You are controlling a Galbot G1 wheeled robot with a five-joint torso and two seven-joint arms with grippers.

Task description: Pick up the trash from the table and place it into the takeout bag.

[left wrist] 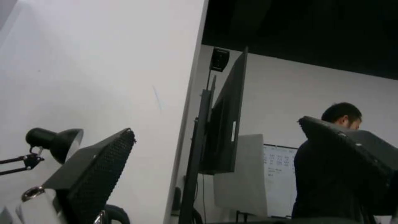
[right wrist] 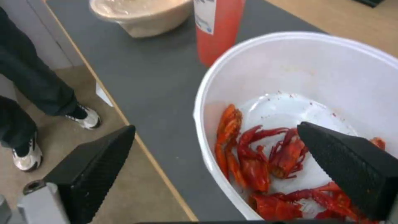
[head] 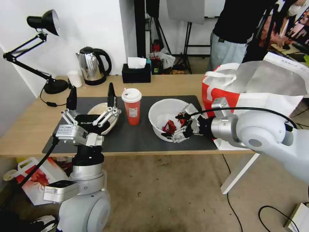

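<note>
The wide white bowl (head: 161, 114) of red crayfish shells (head: 170, 125) sits on the dark mat (head: 135, 138) of the light-wood table (head: 173, 83). My right gripper (head: 172, 126) is open across the bowl's near rim. In the right wrist view one finger (right wrist: 344, 165) hangs inside the bowl (right wrist: 311, 68) over the shells (right wrist: 257, 155), and the other sits outside. The red cup (head: 132, 108) with a white lid stands left of the bowl. The beige bowl (head: 98, 111) lies behind my left gripper (head: 91, 96), which is open, empty and pointing upward. The takeout bag (head: 251, 87) stands open at the right.
At the table's back stand a kettle (head: 93, 66), a black desk lamp (head: 45, 22), a small white cup (head: 75, 79) and a black tissue box (head: 136, 72). A crayfish-printed bag (head: 38, 180) lies on the floor at the left. A person (head: 231, 35) stands behind the table.
</note>
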